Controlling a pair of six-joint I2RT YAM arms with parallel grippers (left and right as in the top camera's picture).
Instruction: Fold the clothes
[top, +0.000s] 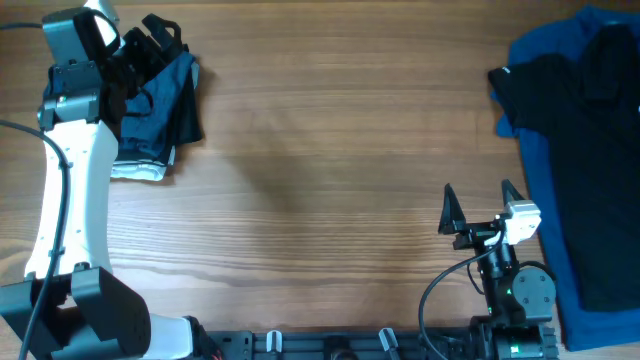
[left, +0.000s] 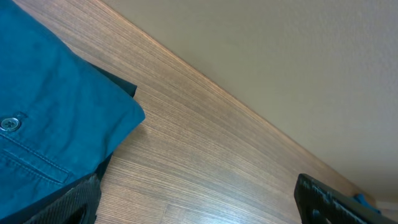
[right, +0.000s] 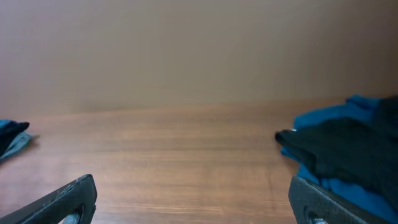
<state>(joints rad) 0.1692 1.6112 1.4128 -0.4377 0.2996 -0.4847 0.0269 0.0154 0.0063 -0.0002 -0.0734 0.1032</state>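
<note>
A stack of folded clothes (top: 160, 110), dark navy over a pale grey-white piece, lies at the table's far left. My left gripper (top: 155, 45) hovers open at the stack's far edge. In the left wrist view the blue fabric (left: 56, 118) with a button fills the left side, and the left gripper (left: 199, 211) holds nothing, with bare wood between its fingers. A loose heap of clothes (top: 585, 150), black over brighter blue, lies at the far right. My right gripper (top: 480, 208) stands open and empty at the front right, left of that heap (right: 348, 146).
The wooden table (top: 330, 150) spans the view between the two piles. The arm bases and a black rail (top: 330, 345) run along the front edge. A plain wall (right: 186, 50) stands behind the table's far edge.
</note>
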